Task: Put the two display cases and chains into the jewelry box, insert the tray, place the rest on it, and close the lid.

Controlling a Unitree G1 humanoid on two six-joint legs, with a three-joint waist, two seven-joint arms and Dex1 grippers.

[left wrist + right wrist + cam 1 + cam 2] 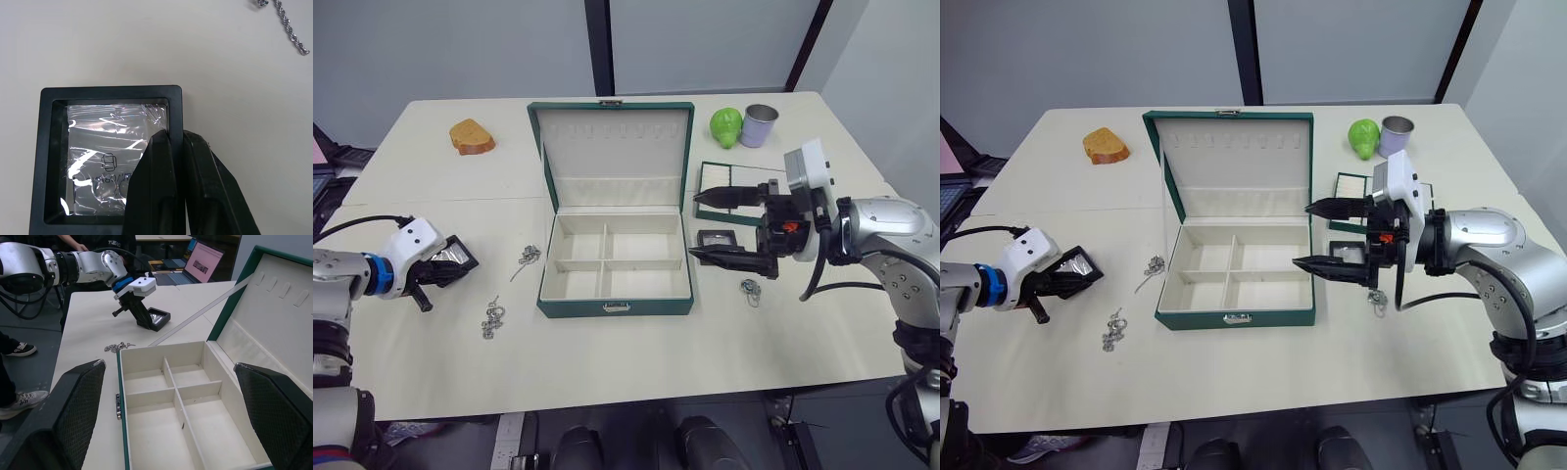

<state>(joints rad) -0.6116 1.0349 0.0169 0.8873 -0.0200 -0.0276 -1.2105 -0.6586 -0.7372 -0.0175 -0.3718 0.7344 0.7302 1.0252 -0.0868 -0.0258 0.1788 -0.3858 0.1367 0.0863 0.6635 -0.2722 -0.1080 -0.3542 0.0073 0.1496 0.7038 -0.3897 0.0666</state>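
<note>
Jewelry box (615,269), large, dark green, cream-lined, lying open mid-table with hinged lid (612,147) standing upright. Right gripper (717,227) reaching in level beside the box's right wall, black fingers spread wide, holding nothing. Left gripper (448,266) stretching low over the table's left side, fingers (166,191) pinching one rim of a square black display case (110,156), its clear centre crinkled and glinting.

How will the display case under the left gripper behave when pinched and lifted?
The display case looks like a rigid black frame, so it should lift flat without flexing. Its centre is wrinkled clear film, likely to dent under a fingertip. The left gripper has its fingers together on the frame's edge; glossy plastic may slip.
</note>
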